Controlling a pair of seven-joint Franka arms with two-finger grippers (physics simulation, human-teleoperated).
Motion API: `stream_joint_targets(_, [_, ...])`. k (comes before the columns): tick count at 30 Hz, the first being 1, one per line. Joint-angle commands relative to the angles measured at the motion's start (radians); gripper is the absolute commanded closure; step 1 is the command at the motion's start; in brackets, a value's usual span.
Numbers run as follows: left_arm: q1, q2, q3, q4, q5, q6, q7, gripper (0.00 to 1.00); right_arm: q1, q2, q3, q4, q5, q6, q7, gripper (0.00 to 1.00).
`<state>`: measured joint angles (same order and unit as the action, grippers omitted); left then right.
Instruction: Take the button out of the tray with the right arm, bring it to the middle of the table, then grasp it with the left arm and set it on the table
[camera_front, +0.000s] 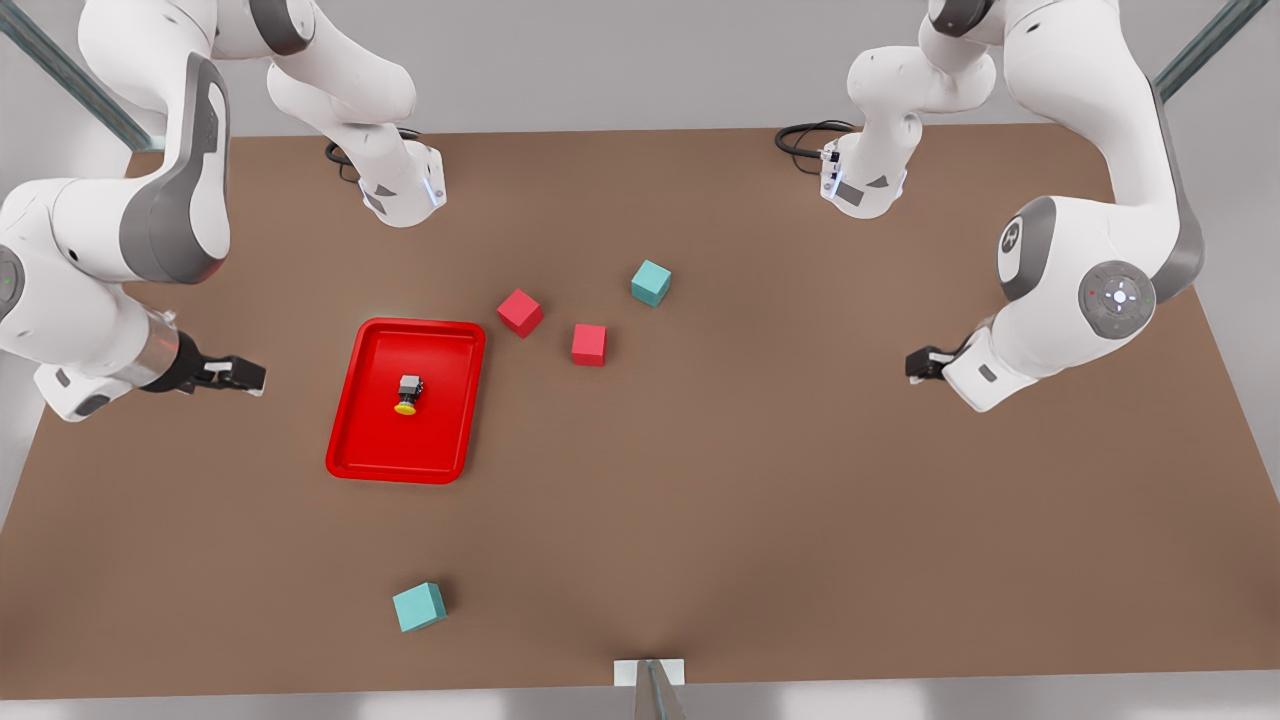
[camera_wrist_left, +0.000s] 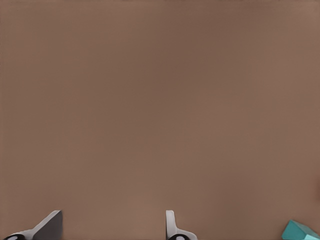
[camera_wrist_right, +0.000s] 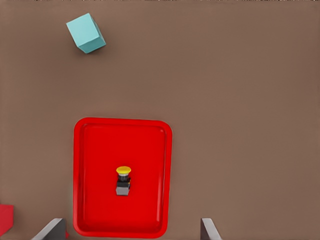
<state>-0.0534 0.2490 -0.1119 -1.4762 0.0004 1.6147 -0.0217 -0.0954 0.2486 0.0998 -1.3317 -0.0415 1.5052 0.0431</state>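
risk: the button (camera_front: 407, 394) is very small and it lies on its side in the tray (camera_front: 350, 440), so i think the fingers can close on the round yellow cap and it slips out, or they push it along the tray floor instead of holding it.
cause: the body is short and boxy; if the right gripper (camera_front: 232, 373) comes down not in line with the flat grey sides, the hold will be weak.
second risk: the raised rim of the tray is near the button, so a low finger could catch the rim and drag the tray.
clutter: two red cubes (camera_front: 520, 312) and a teal cube (camera_front: 650, 282) stand near the middle of the table (camera_front: 800, 520); the handover there may bump them.
button place: inside the tray, about in its middle, yellow cap toward the near edge in the front view.
right gripper: beside the tray on the front view's left, above the table, apart from the button; fingers spread, holding nothing.
left gripper (camera_front: 925, 363): waits well apart on the front view's right over bare table; fingers (camera_wrist_left: 172, 227) apart, empty.
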Motion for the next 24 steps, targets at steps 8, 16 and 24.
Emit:
stream_joint_targets(8, [-0.008, -0.005, -0.002, -0.001, 0.050, -0.009, -0.034, 0.00, 0.011, 0.081, 0.009, -0.014, 0.000, 0.029, 0.029, 0.00])
stream_joint_targets(16, [-0.006, 0.038, -0.002, -0.001, 0.075, 0.051, -0.021, 0.00, 0.011, -0.057, 0.009, -0.445, 0.000, 0.339, 0.035, 0.00])
stream_joint_targets(24, [-0.006, 0.047, -0.003, 0.007, 0.073, 0.060, -0.021, 0.00, 0.097, 0.029, 0.038, -0.566, 0.000, 0.529, 0.184, 0.00])
